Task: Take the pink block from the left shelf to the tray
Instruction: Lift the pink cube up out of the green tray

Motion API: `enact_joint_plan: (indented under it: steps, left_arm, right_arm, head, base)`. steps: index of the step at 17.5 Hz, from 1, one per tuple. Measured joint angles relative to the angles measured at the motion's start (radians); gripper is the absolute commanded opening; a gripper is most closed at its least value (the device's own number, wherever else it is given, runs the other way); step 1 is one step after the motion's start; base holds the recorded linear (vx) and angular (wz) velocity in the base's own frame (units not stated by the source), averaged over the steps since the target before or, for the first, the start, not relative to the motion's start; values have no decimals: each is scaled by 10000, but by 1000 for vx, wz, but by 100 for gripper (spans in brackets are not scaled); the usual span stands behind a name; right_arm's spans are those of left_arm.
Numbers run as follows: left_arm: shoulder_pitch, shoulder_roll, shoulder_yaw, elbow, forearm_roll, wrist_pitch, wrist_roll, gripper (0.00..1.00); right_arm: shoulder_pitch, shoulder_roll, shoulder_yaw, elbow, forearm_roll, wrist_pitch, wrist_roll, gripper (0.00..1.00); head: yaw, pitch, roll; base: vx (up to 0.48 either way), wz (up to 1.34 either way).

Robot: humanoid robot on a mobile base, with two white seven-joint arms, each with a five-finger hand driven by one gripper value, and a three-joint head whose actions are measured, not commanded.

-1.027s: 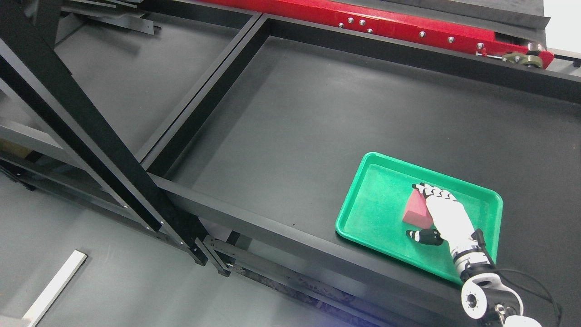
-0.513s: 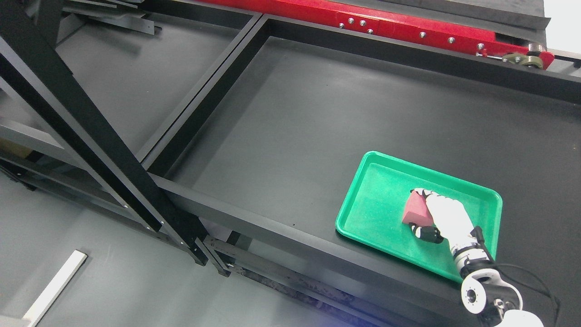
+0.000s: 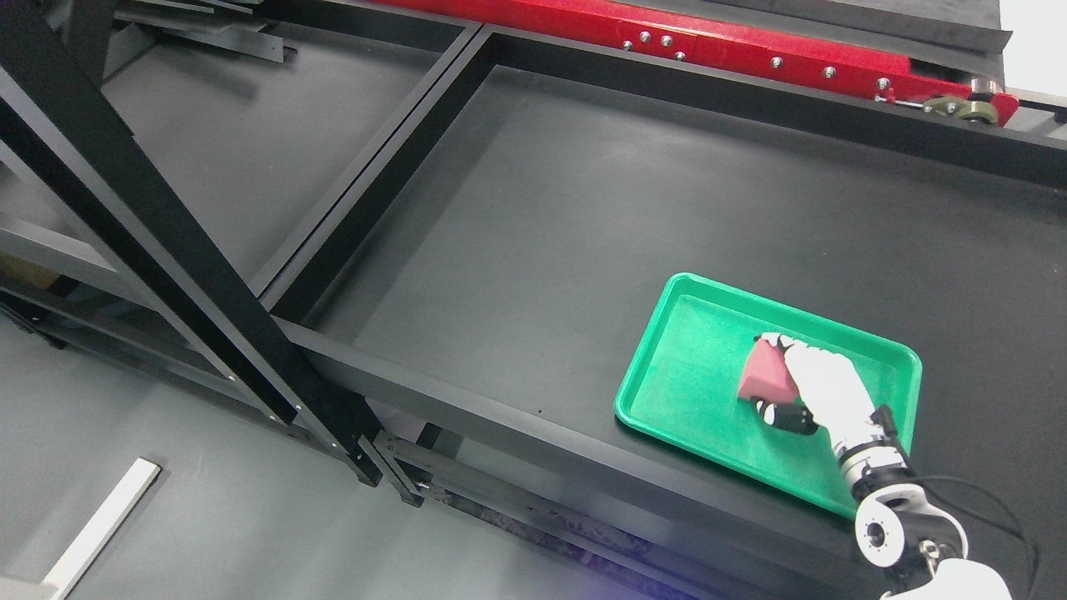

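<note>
Over the tray (image 3: 667,400), the right hand (image 3: 813,392) pinches the block (image 3: 765,377) between fingers and thumb, so the block should be lifted straight up off the tray floor, clear of the rim.

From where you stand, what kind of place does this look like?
Probably a workshop or robot test lab: black metal shelf frames with dark matte decks, a red bolted machine rail along the back, and a green tray set out for sorting.
</note>
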Motion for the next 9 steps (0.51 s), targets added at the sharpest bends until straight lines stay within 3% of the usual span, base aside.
enact_joint_plan:
  steps: [9]
  left_arm:
    - [0,0,0,0,0,0,0,100]
  right_arm:
    - [668,78,-1226,-1124,-1899,-1666,-2388,3]
  head:
    - [0,0,0]
  base:
    - [0,0]
